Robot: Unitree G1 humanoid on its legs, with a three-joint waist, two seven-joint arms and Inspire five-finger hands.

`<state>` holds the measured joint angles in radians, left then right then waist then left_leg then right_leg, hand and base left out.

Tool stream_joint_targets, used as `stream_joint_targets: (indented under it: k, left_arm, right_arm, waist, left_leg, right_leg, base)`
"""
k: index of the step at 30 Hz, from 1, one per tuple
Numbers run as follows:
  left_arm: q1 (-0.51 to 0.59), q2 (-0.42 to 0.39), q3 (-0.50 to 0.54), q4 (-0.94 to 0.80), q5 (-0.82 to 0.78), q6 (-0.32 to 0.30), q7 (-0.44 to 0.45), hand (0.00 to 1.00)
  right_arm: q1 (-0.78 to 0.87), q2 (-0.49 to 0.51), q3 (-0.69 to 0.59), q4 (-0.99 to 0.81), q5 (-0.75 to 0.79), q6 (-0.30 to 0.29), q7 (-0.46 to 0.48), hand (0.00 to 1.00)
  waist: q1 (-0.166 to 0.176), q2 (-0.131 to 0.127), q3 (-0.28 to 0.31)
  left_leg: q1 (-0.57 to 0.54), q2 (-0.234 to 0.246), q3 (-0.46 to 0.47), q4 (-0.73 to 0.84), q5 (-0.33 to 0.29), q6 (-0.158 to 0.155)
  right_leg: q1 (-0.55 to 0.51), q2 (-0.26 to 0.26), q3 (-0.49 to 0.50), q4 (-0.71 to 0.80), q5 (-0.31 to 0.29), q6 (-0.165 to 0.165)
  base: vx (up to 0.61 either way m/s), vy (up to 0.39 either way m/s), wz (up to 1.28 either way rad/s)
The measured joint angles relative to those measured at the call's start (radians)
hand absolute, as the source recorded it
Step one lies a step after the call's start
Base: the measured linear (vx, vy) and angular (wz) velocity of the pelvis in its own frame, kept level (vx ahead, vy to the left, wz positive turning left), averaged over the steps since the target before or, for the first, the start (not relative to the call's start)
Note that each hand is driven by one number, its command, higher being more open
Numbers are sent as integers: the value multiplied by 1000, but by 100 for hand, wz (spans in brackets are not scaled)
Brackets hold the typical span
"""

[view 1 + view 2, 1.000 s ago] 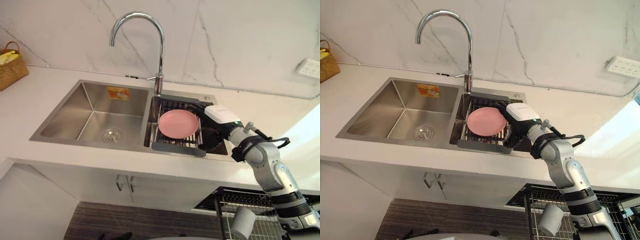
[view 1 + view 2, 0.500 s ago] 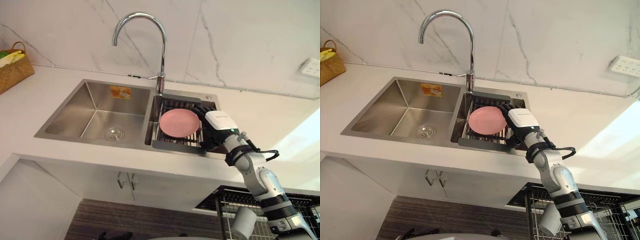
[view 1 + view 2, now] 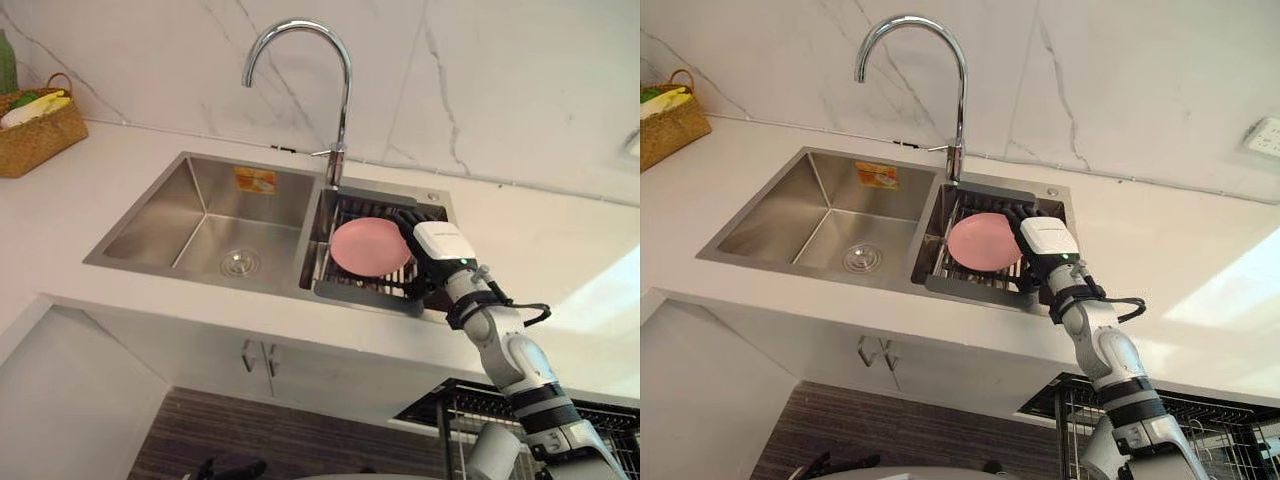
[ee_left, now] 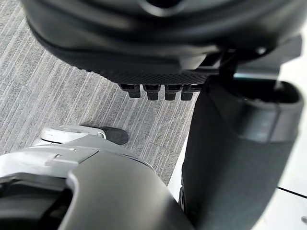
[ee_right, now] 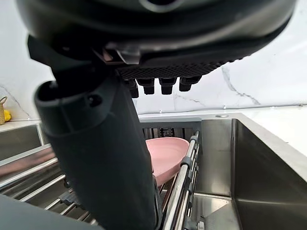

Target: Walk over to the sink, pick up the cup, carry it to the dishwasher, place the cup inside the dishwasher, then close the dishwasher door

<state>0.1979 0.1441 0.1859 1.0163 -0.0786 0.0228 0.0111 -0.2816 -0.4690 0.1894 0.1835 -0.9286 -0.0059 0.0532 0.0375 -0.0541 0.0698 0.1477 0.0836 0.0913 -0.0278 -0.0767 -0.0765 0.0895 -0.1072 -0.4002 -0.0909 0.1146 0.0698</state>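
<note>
Sink [image 3: 200, 205]: twin steel basins under a faucet [image 3: 338, 95]; a rack [image 3: 362, 296] sat in the right-hand basin.
Dish [image 3: 366, 247]: pink and shallow, lying tilted on that rack, broad face up.
Cup: I could not tell where it was; the pink dish was what lay by the fingers.
Right hand [image 3: 441, 243]: down in the rack basin, fingers [image 5: 166, 85] straight, gripping nothing.
Relation: the dish lay just to that hand's left, on the thumb [image 5: 96, 158] side; contact could not be told.
Left hand [image 4: 158, 72]: idle above the floor [image 4: 72, 96], fingers relaxed.
Nearer arm: the right, by my judgement.
</note>
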Motion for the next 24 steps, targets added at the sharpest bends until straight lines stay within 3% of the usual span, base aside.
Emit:
stream_joint_targets:
  k: [24]
  left_arm:
    - [3, -5, -18, -38, 0, 4, 12, 100]
  right_arm:
    - [-121, 40, 84, 240, -137, 27, -17, 100]
  waist:
    - [36, -2, 3]
  left_leg:
    - [-22, -3, -56, -19, 24, -7]
  right_leg:
    - [0, -6, -57, 0, -1, -1]
  base:
    - [-12, 5, 7]
